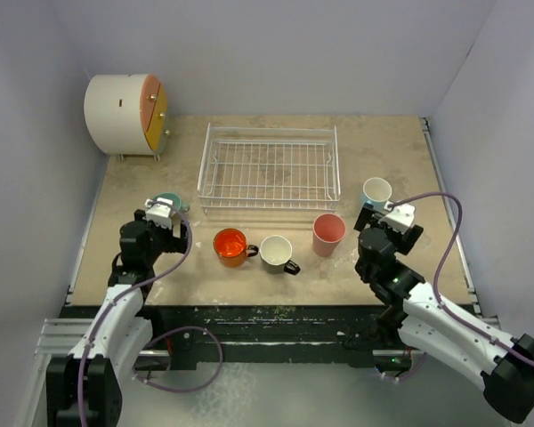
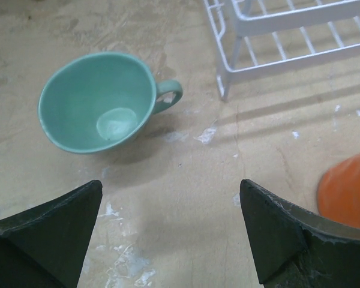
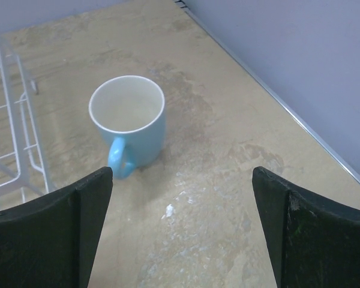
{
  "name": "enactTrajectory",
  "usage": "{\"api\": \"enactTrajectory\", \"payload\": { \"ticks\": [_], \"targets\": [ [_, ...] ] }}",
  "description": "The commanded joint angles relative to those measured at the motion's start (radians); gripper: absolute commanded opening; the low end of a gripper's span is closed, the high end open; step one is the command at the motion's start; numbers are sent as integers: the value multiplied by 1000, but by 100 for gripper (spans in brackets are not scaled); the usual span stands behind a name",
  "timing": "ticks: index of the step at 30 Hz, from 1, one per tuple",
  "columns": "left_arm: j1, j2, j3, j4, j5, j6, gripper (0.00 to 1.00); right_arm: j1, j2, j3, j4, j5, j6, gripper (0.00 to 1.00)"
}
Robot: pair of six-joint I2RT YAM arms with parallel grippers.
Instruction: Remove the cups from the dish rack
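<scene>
The white wire dish rack (image 1: 270, 169) stands empty at the table's middle back. In front of it on the table stand the orange mug (image 1: 230, 246), the white mug with a black handle and the pink tumbler (image 1: 328, 234). The teal-green mug (image 2: 97, 102) stands left of the rack, just beyond my open, empty left gripper (image 2: 171, 231); the top view shows only its rim (image 1: 171, 199). The light blue mug (image 3: 128, 125) stands right of the rack (image 1: 376, 192), just beyond my open, empty right gripper (image 3: 183, 231).
A white cylindrical drum with an orange-yellow face (image 1: 126, 116) stands at the back left corner. White walls enclose the table on three sides. The rack's corner (image 2: 228, 72) is right of the teal mug, and its right side (image 3: 12, 138) is left of the blue mug.
</scene>
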Motion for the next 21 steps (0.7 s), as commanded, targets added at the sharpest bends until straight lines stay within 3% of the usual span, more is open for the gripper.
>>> {"api": "enactTrajectory", "payload": {
  "ticks": [1,5,11,16,21],
  "targets": [
    [3,57,-29,155,-131,-52,99,-5,16,-1,46,194,136,100],
    [3,-28,-66,148,-139,-53,99,-4,35,36,-117,242,288,100],
    [2,-283,-186,127,-150,-57,99,-5,10,58,-233,198,329,100],
    [2,-213,-166,143,-152,-52,99,-5,-80,21,-212,143,264,100],
    [2,-237,-173,138,-146,-51,99,-4,-181,-37,-108,61,82,100]
  ]
}}
